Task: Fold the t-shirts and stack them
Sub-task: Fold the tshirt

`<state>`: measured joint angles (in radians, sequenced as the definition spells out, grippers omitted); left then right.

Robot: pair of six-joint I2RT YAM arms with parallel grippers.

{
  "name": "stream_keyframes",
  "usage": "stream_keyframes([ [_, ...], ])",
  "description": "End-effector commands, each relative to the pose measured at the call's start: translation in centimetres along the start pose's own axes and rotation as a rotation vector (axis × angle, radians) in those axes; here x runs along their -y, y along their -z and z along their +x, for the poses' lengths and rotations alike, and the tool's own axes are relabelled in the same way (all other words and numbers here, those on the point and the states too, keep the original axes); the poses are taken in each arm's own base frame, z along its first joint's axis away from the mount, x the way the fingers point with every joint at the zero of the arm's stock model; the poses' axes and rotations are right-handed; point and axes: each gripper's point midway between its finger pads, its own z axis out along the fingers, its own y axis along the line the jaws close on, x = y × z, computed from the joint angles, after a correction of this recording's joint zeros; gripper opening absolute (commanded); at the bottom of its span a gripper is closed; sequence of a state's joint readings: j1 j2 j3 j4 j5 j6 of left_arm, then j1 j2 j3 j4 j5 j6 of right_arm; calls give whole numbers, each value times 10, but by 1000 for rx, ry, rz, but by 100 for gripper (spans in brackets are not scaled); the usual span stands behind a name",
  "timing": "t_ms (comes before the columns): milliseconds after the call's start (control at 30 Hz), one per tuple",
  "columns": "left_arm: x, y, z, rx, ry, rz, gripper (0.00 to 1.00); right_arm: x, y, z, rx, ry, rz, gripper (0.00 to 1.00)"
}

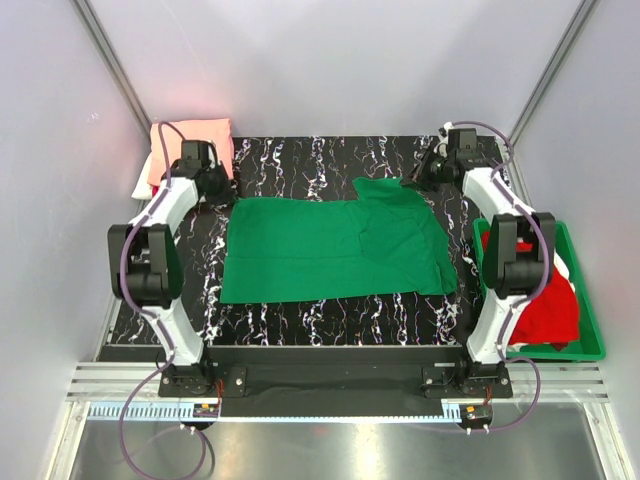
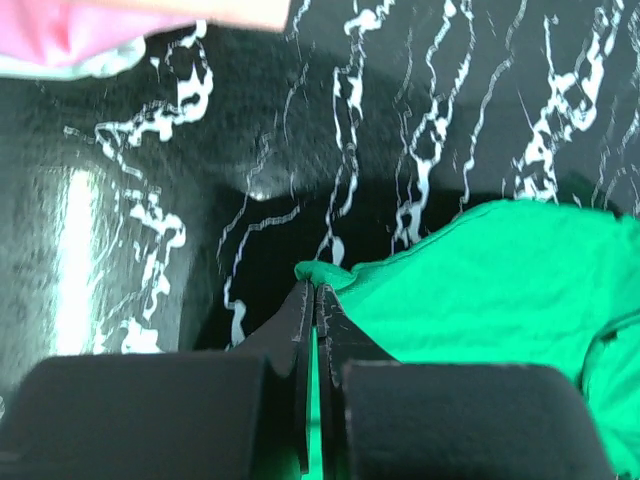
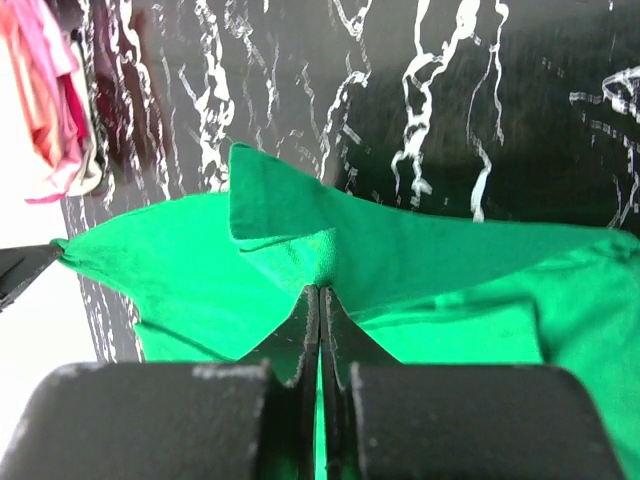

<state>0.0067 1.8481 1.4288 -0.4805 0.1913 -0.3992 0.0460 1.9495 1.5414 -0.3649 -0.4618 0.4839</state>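
Observation:
A bright green t-shirt [image 1: 330,250] lies spread across the middle of the black marbled mat [image 1: 300,320], its far right part folded over. My left gripper [image 1: 226,199] is shut on the shirt's far left corner, which shows pinched between the jaws in the left wrist view [image 2: 316,288]. My right gripper [image 1: 412,181] is shut on a fold at the far right corner [image 3: 320,287], lifting the cloth [image 3: 430,255] into a peak. A folded stack with a salmon-peach shirt [image 1: 195,145] on top sits at the far left. A red shirt [image 1: 548,312] lies in the bin.
A rigid green plastic bin [image 1: 592,330] stands off the mat at the right, beside the right arm. The folded stack, pink and white under the peach, shows at the edge of both wrist views [image 2: 70,30] [image 3: 50,100]. Grey walls close in the back and sides.

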Motion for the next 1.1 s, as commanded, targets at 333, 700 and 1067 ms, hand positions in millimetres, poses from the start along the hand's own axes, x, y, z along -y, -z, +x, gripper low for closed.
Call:
stream_keyframes([
  [333, 3, 54, 27, 35, -94, 50, 0, 11, 92, 27, 108, 26, 33, 0],
  [700, -11, 81, 49, 60, -125, 26, 0, 23, 131, 56, 127, 1, 69, 0],
  [1067, -26, 92, 68, 60, -182, -12, 0, 33, 149, 82, 151, -57, 117, 0],
])
